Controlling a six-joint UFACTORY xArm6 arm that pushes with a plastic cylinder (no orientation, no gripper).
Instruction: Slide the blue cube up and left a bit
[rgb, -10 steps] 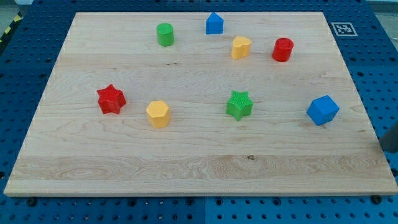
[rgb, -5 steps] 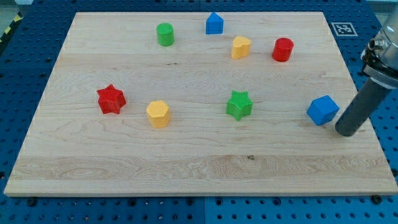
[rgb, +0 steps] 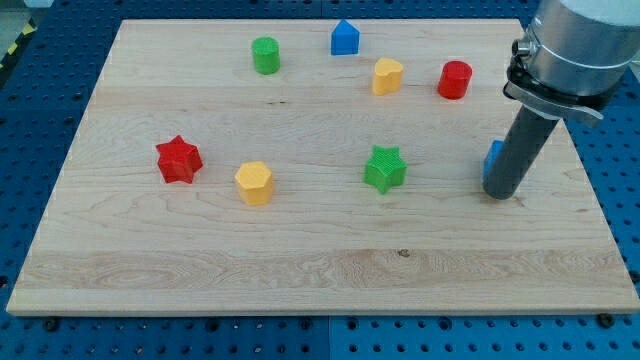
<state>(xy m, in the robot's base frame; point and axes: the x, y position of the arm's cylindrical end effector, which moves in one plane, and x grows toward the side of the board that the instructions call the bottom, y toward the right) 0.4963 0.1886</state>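
Note:
The blue cube (rgb: 492, 158) lies at the view's right on the wooden board (rgb: 300, 270). Only a thin blue sliver of it shows at the left edge of my dark rod, which covers the rest. My tip (rgb: 499, 192) rests on the board right at the cube's lower right side, and seems to touch it.
A red star (rgb: 179, 159), a yellow hexagon block (rgb: 254, 183) and a green star (rgb: 385, 168) lie across the middle. A green cylinder (rgb: 265, 55), a blue house-shaped block (rgb: 345, 38), a yellow block (rgb: 387, 76) and a red cylinder (rgb: 454, 79) lie along the top.
My rod came in from the view's right edge, reached the blue cube's right side, then moved left and up. The cube has shifted left and up and is now mostly hidden.

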